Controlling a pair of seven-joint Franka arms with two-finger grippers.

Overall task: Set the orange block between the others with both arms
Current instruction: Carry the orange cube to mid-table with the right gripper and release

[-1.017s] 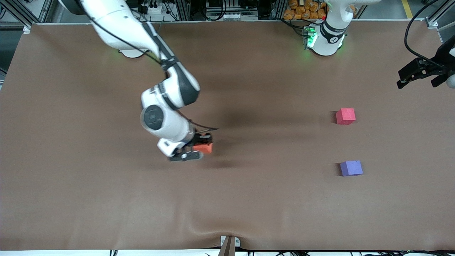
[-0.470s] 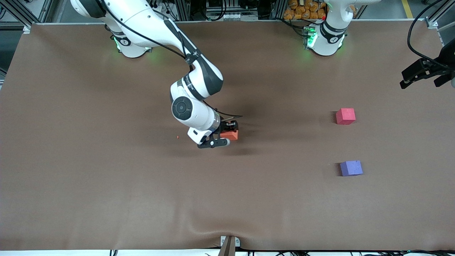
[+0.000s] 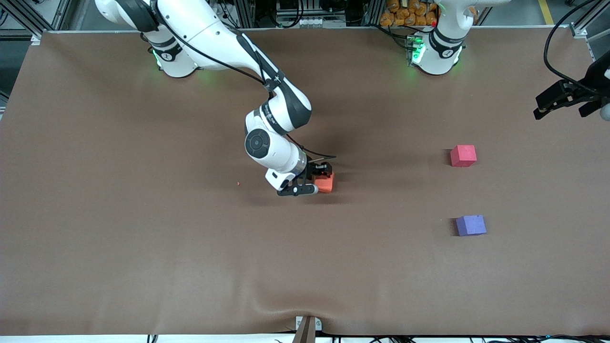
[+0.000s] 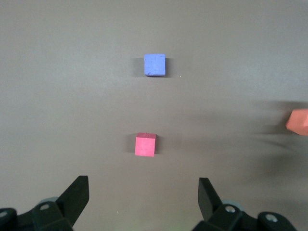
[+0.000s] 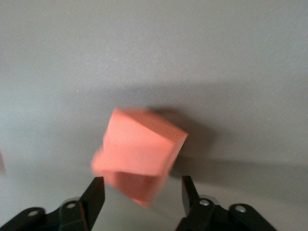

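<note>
Orange block [image 3: 325,182] tilted between right gripper's [image 3: 312,178] parted jaws.

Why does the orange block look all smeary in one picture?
In the right wrist view the orange block is smeared by motion blur between the right pincer's fingers, with a dark shadow beside it. The left wrist view shows the pink block and purple block crisp. The front view is evenly lit.

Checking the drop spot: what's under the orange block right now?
Only bare brown table and the orange block's shadow show beneath it. The block is tilted and blurred between the right gripper's parted fingers; whether it touches the table can't be seen.
</note>
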